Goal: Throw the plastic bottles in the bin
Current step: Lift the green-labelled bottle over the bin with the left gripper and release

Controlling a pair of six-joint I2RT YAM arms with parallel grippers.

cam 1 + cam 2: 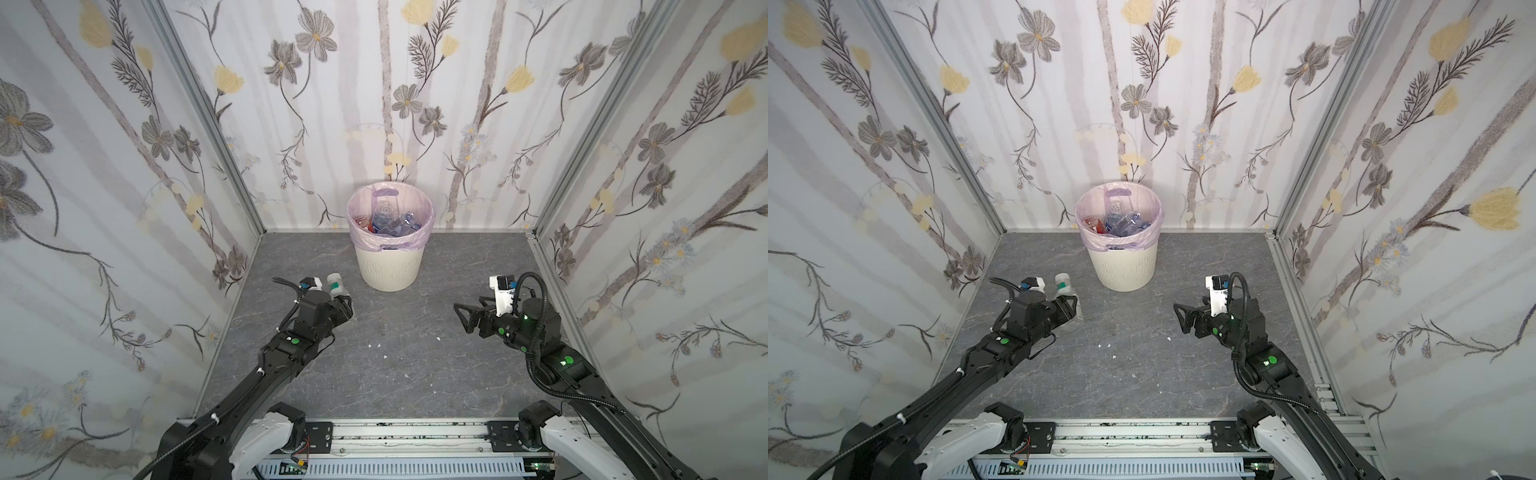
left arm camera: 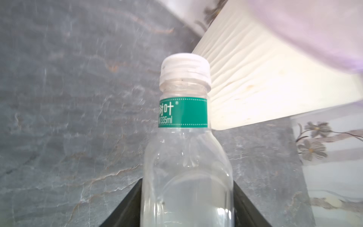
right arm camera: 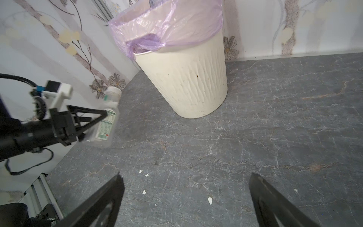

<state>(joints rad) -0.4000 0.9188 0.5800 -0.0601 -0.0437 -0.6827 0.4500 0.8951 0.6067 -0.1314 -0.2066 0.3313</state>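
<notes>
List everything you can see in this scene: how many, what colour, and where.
bin: one, cream-white, ribbed, back of the table by the wall
bag liner: one, pale lilac, folded over the bin's rim
bottles in the bin: several, exact count unclear, clear with blue and some red, piled inside
held bottle: one, clear, white cap, green neck label, left of the bin
scraps: a few, white, scattered mid-table
table: one, grey marbled
walls: three, floral wallpaper, around the table
left hand: black, shut on the held bottle
right hand: black, open, empty, right side
</notes>
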